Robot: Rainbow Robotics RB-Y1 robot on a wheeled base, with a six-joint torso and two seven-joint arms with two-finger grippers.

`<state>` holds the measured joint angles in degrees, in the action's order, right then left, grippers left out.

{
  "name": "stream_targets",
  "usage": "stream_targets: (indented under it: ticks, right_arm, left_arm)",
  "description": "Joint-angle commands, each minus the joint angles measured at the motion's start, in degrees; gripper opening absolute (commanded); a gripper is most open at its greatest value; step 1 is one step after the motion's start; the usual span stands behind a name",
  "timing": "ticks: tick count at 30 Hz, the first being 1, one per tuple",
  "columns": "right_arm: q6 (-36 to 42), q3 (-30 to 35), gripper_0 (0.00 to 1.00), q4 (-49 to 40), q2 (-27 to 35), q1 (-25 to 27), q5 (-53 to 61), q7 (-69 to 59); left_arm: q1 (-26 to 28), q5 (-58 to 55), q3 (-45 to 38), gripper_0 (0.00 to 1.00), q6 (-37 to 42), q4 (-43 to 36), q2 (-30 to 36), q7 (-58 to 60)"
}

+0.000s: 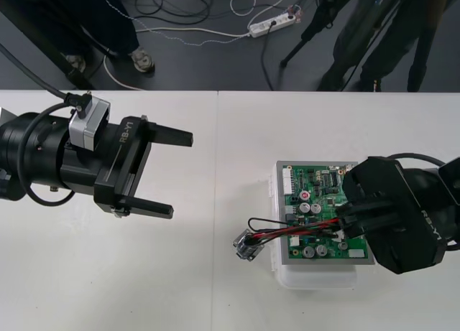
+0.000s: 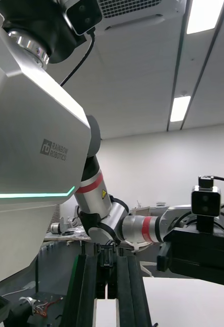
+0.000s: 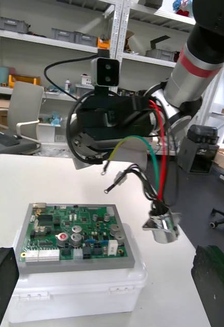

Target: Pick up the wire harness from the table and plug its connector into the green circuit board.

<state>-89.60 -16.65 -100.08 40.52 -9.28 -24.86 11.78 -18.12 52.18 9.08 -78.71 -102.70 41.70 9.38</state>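
board [image 1: 316, 194]: 1
base [image 1: 316, 277]: 1, under board
harness [image 1: 287, 232]: 1, across board
socket [image 1: 246, 245]: 1, beside board
left gripper [image 1: 181, 174]: 1, well apart from board
right gripper [image 1: 347, 217]: 1, over board

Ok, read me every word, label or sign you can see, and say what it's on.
"RB-Y1": body of the open black left gripper.
"RB-Y1": body of the black right gripper, fingers shut on the red, black and green wire harness.
Yellow warning triangle, symbol unreadable: silver arm link's red ring.
Green circuit board on a white base: printing too small to read.
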Motion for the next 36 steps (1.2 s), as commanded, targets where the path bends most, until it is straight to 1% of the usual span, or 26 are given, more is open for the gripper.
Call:
stream_targets:
  ticks: [1,8,14,19,22,27,32,36]
  right_arm:
    - [-0.4,2.4,0.00,-3.5,-2.5,-1.8,-3.3,-0.9]
    - [-0.4,2.8,0.00,-5.9,-4.5,-2.1,-8.1,-1.8]
    - [5.0,3.0,0.00,-6.1,-6.8,-3.0,-12.0,-3.0]
    - [10.0,3.2,0.00,-6.2,-8.1,-3.5,-13.9,-6.9]
    - [12.3,4.3,0.00,-6.9,-9.1,-3.5,-16.2,-8.6]
    - [15.1,8.0,0.00,-8.2,-10.4,-3.5,-21.5,-12.4]
    - [16.5,9.5,0.00,-8.4,-10.5,-3.1,-22.8,-14.1]
    - [17.6,10.8,0.00,-8.6,-10.5,-2.7,-23.8,-14.1]
  left_arm:
    - [-3.0,-0.6,-0.1,1.00,4.6,-1.9,1.7,-4.6]
    - [-3.0,-2.6,0.1,1.00,5.8,-1.9,1.7,-7.5]
    - [-1.9,-3.1,0.1,1.00,6.6,-2.0,1.7,-10.2]
    - [-1.0,-3.7,0.1,1.00,6.6,-2.0,1.7,-11.0]
    - [-1.0,-3.7,0.1,1.00,6.6,-1.9,1.7,-11.5]
    - [-1.1,-3.8,0.8,1.00,6.6,-1.9,1.1,-12.0]
    - [-1.6,-3.8,2.3,1.00,7.2,-1.9,0.6,-12.5]
    - [-3.0,-3.8,4.2,1.00,7.9,-1.9,0.6,-12.6]
